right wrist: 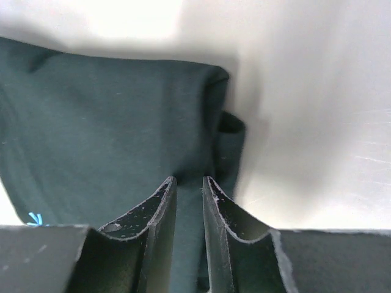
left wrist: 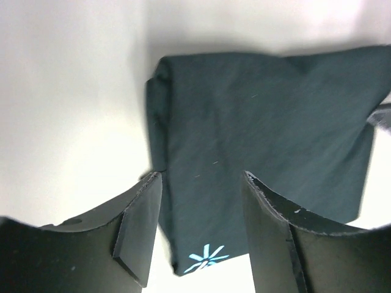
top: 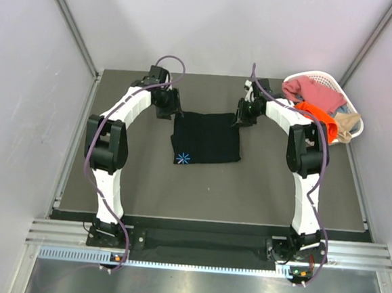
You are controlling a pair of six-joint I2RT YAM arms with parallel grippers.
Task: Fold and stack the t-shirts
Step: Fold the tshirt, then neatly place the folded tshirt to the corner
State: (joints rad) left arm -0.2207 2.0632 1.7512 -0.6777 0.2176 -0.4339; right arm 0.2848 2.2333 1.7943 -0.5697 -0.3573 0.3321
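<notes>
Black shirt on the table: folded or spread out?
Folded. The black t-shirt lies as a compact rectangle, with doubled layers showing along one edge in the wrist views.

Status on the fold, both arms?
Left gripper open, left edge of black t-shirt. Right gripper nearly closed at its right edge, grip unclear. Other shirts in white basket, nothing blocking.
</notes>
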